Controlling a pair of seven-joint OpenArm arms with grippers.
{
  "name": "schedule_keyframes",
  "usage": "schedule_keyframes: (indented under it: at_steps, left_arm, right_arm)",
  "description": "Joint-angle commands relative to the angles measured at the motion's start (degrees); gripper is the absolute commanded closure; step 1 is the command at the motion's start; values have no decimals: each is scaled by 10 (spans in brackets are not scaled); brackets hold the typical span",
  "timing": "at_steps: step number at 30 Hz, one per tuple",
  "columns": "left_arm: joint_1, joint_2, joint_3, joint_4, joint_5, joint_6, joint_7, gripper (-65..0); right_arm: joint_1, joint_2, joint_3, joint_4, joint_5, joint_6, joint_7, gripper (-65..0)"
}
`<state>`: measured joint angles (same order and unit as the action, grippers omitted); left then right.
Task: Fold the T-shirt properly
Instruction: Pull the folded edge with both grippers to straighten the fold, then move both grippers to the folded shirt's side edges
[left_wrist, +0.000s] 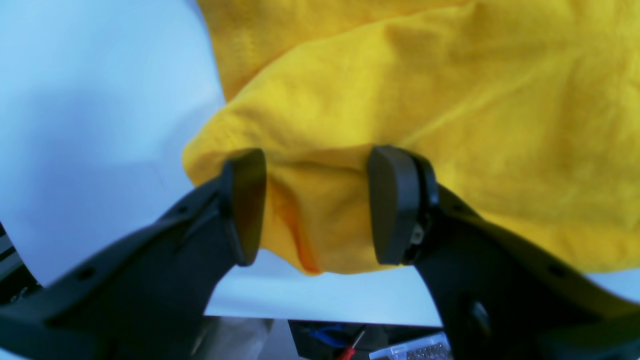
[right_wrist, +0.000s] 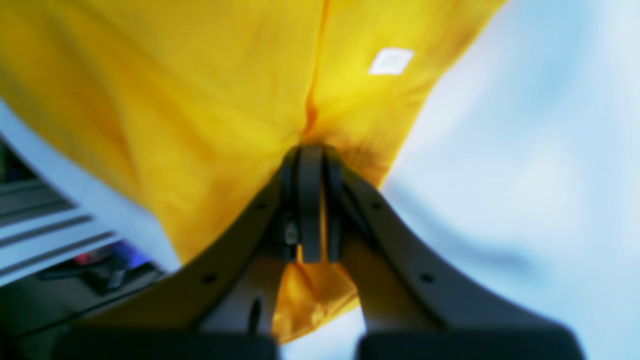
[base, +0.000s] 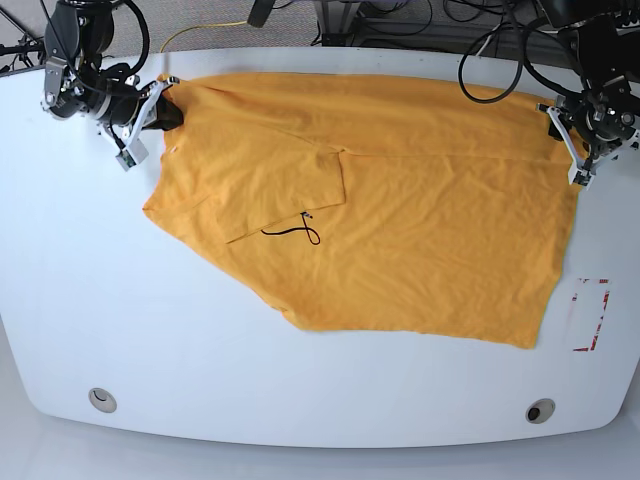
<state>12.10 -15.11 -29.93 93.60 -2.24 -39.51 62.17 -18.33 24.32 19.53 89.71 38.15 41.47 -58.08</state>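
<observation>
On the white table (base: 300, 390) the thin orange-yellow T-shirt (base: 420, 240) lies spread; right gripper (right_wrist: 312, 200) pinches its far corner, left gripper (left_wrist: 315, 205) holds the opposite corner, partly closed. Next: open both grippers and let go.

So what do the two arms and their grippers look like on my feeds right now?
Both grippers are black: the left gripper has two broad, flat, rounded pads on angled black fingers with small holes. The right gripper is built the same. In the base view both wrists show white brackets and black cables looping off the arms.
</observation>
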Motion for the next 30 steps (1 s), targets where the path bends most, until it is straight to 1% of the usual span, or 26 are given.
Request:
schedule_keyframes:
  at_steps: [1,3,5,7,11,14,18,19,21,23,26,30]
  left_arm:
    - [17,-3,-4,38,4,-5,42,-307]
    - [32,-4,-18,76,5,-5,54,-308]
    - [41,-13,-25,118,5,-5,65,-308]
    - [42,-23,-26,131,6,-5,73,-308]
    - [40,-63,-27,112,7,-5,75,-308]
    - [37,-81,-28,76,5,-5,72,-308]
    - [17,-88,-32,66,4,-5,71,-307]
    - [17,-87,-36,76,4,-5,71,-307]
    - [17,-71,-39,97,4,-5,71,-308]
    - [16,-47,-38,117,5,-5,71,-308]
    - [13,-22,-37,135,5,-5,71,-308]
    - [-23,-1,-37,133,6,-5,71,-310]
  right_arm:
    - [11,8,2,-19,-96,-15,-26,-17]
    - [18,8,0,-21,-110,-15,-17,-17]
    - [25,8,-1,-23,-123,-15,-9,-17]
    - [30,8,-1,-25,-136,-15,-9,-17]
    - [44,7,-1,-44,-143,-15,-9,-17]
    - [50,10,1,-55,-143,-15,-9,-17]
    - [58,11,1,-47,-143,-15,-11,-17]
    - [57,11,2,-40,-143,-15,-11,-17]
    - [56,11,11,-22,-143,-15,-17,-17]
    - [56,11,22,-2,-142,-15,-40,-19]
    - [56,6,38,50,-142,-15,-75,-19]
    - [62,-12,59,97,-142,-15,-111,-21]
